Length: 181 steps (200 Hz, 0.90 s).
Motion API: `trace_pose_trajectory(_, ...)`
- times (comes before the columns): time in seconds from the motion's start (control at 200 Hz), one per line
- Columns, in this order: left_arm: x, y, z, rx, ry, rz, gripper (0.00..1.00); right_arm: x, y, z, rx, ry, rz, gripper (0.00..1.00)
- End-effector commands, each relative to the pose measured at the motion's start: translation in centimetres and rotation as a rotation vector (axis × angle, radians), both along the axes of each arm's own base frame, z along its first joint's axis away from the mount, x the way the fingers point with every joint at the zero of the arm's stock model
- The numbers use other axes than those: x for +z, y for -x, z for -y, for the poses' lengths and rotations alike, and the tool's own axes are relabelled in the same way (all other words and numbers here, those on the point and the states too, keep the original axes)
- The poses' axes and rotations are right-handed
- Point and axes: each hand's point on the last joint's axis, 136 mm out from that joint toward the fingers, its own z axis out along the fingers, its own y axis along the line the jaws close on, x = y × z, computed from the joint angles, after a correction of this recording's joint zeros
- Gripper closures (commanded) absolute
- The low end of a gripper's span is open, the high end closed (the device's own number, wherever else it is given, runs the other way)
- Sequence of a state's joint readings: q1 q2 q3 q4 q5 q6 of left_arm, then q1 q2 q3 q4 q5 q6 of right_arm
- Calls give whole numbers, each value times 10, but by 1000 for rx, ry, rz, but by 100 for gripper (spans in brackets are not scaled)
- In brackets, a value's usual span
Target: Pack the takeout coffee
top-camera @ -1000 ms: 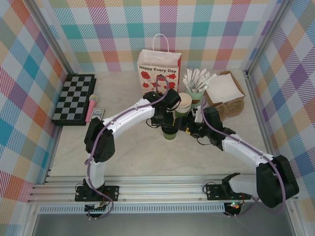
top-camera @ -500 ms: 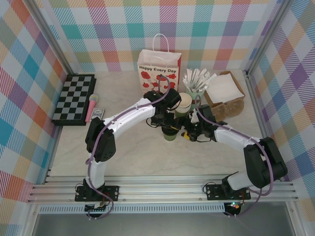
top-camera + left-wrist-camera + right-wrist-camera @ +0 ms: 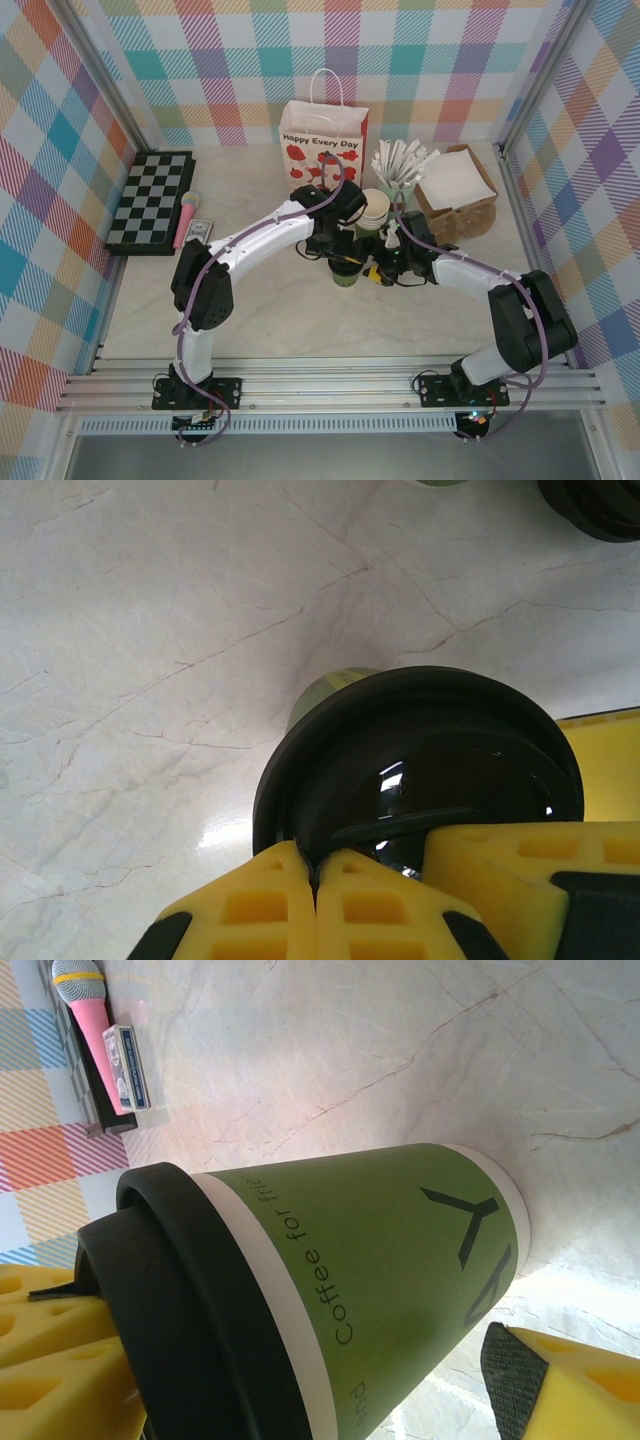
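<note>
One arm differs from a second ago: the right arm is folded further in, its elbow drawn toward the middle of the table [image 3: 280,310], and the right gripper [image 3: 377,268] now sits just beside the coffee cup [image 3: 346,273] on its right side. The cup and the left arm are where they were.

Status of each part:
- Coffee cup: stands upright on the table in front of the paper bag [image 3: 322,140], its black lid [image 3: 420,750] fitted.
- Left gripper [image 3: 340,250]: directly above the cup. In the left wrist view its yellow pads [image 3: 260,910] meet at the near rim of the lid and appear clamped on that rim.
- Right gripper: spread wide. In the right wrist view one fingertip [image 3: 520,1370] lies near the cup's base, apart from the green wall, with no contact visible.

Assessment: the cup is not yet lifted or packed. The right arm's approach suggests a side grasp on the cup body is being prepared, probably before the cup goes to the bag.
</note>
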<state>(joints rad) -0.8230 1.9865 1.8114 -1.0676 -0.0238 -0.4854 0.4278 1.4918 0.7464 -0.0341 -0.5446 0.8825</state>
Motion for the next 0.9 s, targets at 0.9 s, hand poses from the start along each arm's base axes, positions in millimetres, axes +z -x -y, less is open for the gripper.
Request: trace_pose_trajectory(0.9, 32, 9, -2, -30, 85, -45, 71, 4, 3, 4, -6, 61, -38, 12)
